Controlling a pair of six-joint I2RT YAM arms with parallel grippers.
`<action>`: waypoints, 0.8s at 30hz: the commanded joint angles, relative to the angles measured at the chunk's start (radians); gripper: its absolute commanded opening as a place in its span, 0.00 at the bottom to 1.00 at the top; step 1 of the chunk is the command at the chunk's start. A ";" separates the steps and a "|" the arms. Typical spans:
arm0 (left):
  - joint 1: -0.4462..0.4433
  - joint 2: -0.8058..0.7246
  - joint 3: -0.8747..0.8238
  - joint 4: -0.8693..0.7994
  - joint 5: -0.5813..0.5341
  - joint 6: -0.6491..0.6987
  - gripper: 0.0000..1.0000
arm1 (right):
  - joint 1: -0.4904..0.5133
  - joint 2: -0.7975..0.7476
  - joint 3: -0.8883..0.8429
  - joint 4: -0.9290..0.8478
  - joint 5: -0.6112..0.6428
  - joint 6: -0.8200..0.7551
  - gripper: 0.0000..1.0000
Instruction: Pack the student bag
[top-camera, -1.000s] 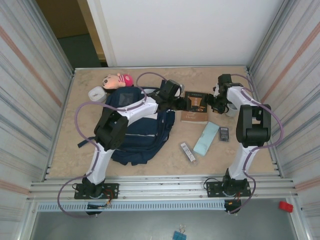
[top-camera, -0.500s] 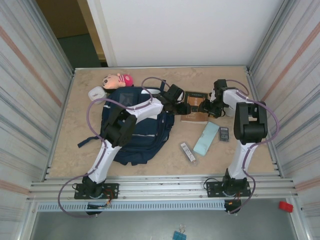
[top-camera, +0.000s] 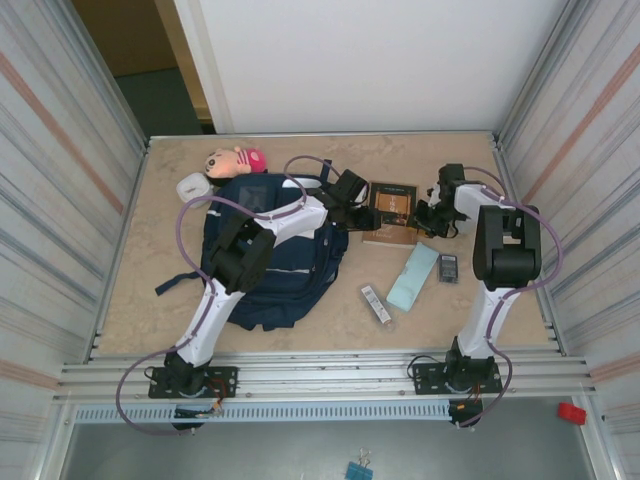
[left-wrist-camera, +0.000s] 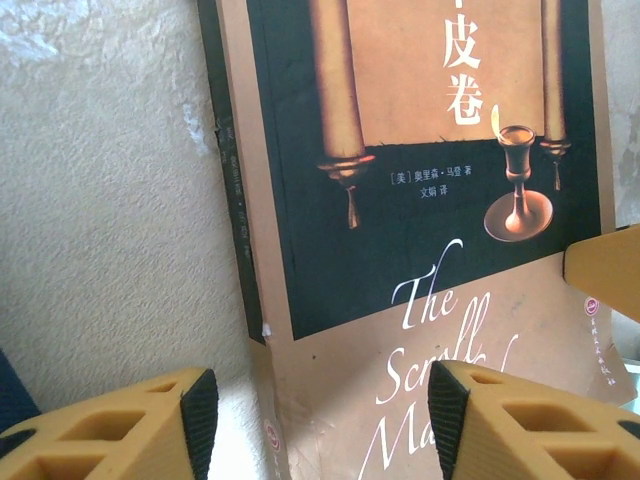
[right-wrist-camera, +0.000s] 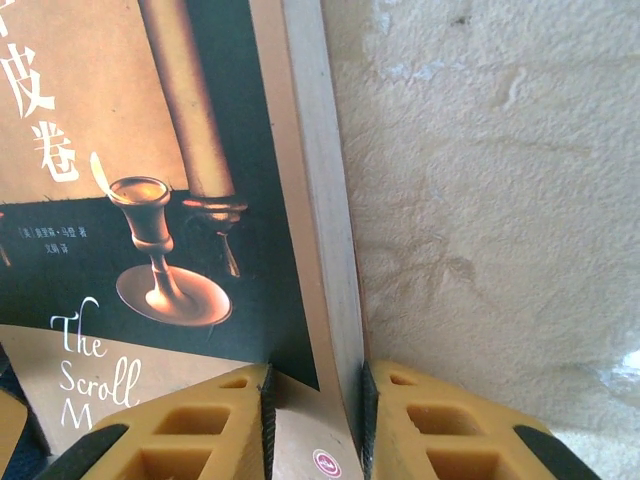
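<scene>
Lying flat on the pale speckled table (top-camera: 150, 290), a paperback book (top-camera: 392, 212) with a dark cover, a painted scroll and goblet, and a tan lower band sits between the two grippers near the far middle of the surface. The right gripper (right-wrist-camera: 315, 385) is pinching the book's right-hand edge: its yellow pads (right-wrist-camera: 200, 420) stand close together with the cover and the block of pages between them. The left gripper (left-wrist-camera: 315, 420) is spread, its yellow fingers (left-wrist-camera: 160, 430) well apart on either side of the book's spine corner, one over bare table and the other over the tan band; whether they touch the book I cannot tell. The student bag (top-camera: 280, 270), a large navy-blue fabric backpack with a thin white stripe, lies on the left half of the table under the left arm, its right side near the book. A plush doll (top-camera: 235, 160) with a pink hat rests just beyond the bag's far end. A pale teal pouch (top-camera: 412, 277) lies on the table nearer than the book.
</scene>
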 joint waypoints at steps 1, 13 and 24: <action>0.009 0.004 -0.025 -0.041 0.018 -0.031 0.59 | 0.001 0.019 -0.053 -0.027 0.005 0.029 0.26; 0.004 0.070 0.041 0.004 0.192 -0.102 0.55 | 0.007 -0.006 -0.085 0.021 -0.135 0.091 0.21; -0.005 -0.008 0.050 0.143 0.326 -0.188 0.53 | 0.012 -0.007 -0.090 0.023 -0.182 0.102 0.20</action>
